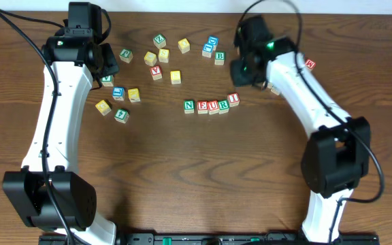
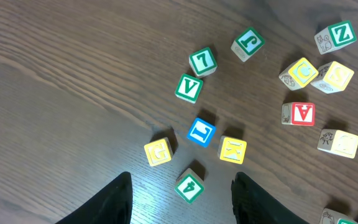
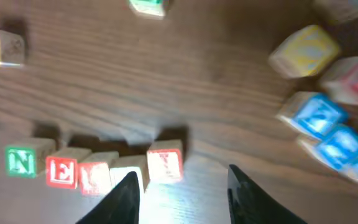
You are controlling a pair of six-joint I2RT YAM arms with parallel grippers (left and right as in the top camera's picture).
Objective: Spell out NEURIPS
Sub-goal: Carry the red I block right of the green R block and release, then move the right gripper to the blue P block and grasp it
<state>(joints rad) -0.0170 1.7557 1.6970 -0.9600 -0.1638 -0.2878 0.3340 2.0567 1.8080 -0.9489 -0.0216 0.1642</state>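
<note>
Your right gripper is open and empty beside the I end of the row.
The right jaws stand apart with nothing between them. Just ahead of one fingertip lies the red I, set a little forward of its neighbours. From it the row runs away sideways, cube against cube, to the green N at the far end. On the gripper's other side, farther out, sit a yellow cube and blue cubes. Your left gripper is also apart and empty, held above loose cubes: a green 4 below the gap, a yellow G and blue L just beyond.
</note>
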